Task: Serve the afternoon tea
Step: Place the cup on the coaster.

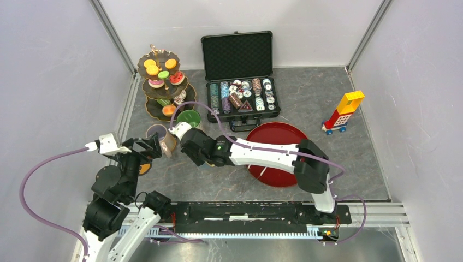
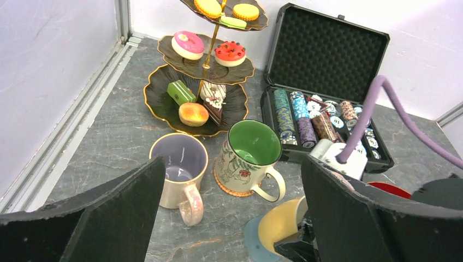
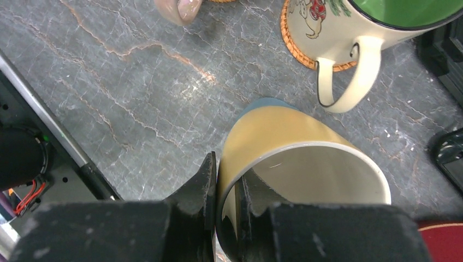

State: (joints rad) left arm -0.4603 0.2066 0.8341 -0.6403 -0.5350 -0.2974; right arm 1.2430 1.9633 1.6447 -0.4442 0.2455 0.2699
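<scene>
Pinching the wall of the yellow mug (image 3: 284, 136) with the right gripper (image 3: 221, 191), one finger outside the rim and one inside, both pressed tight on the ceramic

Tilting that mug, mouth turned toward the right wrist camera, base pointing down at the blue coaster on the grey marbled table (image 3: 136, 98); not showing whether the base is touching the tabletop

Reaching with the right arm across the middle of the red round tray (image 1: 275, 158) into the left half of the table

Hanging the left gripper (image 1: 153, 146) high above the table, short of the lilac mug (image 2: 177, 169), fingers (image 2: 87, 218) spread wide apart, gripping nothing

Standing upright near the yellow mug:
- green-lined mug (image 2: 248, 158) with leaf pattern and cream handle, sitting on a woven coaster (image 3: 297, 49)
- the lilac mug with its pink handle, just left of the green-lined one, the two close but apart

Rising behind both mugs, in the far left corner: dark scalloped three-tier stand (image 2: 158, 103) with gold stem, carrying:
- on the top tier, three orange rounds (image 2: 209, 6) and a green round (image 2: 233, 22)
- on the middle tier, a pink-frosted donut (image 2: 187, 43) and a red-frosted donut (image 2: 230, 53)
- on the bottom tier, a green slice (image 2: 180, 91), an orange tart (image 2: 193, 113) and a dark cake slice (image 2: 214, 101)

Lying open just right of the stand: black case (image 1: 237, 54), lid propped upright, poker chips (image 1: 240, 97) packed in its tray

Standing well apart at the far right: red-yellow block tower (image 1: 343, 113)
</scene>
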